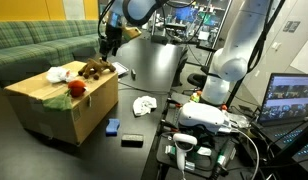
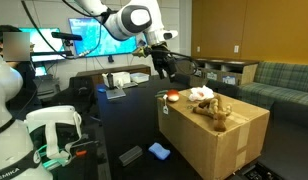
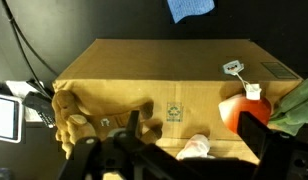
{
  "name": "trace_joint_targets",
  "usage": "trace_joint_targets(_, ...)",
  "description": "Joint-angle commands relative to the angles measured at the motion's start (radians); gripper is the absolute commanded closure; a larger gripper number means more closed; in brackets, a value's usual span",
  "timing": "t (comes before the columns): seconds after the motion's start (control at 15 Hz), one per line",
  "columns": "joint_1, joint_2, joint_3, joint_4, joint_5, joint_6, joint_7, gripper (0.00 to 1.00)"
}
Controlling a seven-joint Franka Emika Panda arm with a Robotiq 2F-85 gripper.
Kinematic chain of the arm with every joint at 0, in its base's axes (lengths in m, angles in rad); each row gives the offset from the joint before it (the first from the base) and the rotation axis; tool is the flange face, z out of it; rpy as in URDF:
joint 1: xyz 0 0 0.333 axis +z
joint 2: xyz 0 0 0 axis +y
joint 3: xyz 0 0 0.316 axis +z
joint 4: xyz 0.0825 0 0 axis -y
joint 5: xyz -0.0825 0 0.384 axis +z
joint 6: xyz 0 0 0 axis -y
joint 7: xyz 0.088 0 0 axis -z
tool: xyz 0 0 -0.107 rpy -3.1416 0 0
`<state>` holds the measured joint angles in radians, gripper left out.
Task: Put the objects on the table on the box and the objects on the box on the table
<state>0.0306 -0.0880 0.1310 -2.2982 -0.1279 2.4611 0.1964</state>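
arm (image 2: 124, 20) outstretched, fingers (image 3: 256, 135) apart, empty

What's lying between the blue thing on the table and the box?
Nothing. In the wrist view, only a bare strip of dark table separates the blue thing from the box.

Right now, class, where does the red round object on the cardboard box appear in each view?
Exterior view: red round object at the cardboard box's near top corner, left of centre.
Exterior view: red round object at the box's left corner, mid-picture.
Wrist view: red round object, lower right.
Shared landmark: the cardboard box.
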Motion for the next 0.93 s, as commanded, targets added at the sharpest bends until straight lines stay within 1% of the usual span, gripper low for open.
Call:
trace_joint_targets(0.0, 0.0, 0.121, -0.021, 0.079, -0.099, 0.107, 0.044, 0.0)
trace_joint_targets(0.2, 0.01, 0.195, -0.054, 0.102, -0.192, 0.192, 0.087, 0.0)
trace_joint_targets(0.47, 0.036, 0.25, -0.116, 0.114, -0.34, 0.267, 0.16, 0.0)
trace_joint_targets(0.53, 0.044, 0.262, -0.135, 0.119, -0.381, 0.287, 0.184, 0.0)
trace_joint_targets(0.6, 0.03, 0.275, -0.13, 0.124, -0.436, 0.305, 0.221, 0.0)
trace_joint_targets(0.87, 0.045, 0.321, -0.169, 0.163, -0.623, 0.359, 0.336, 0.0)
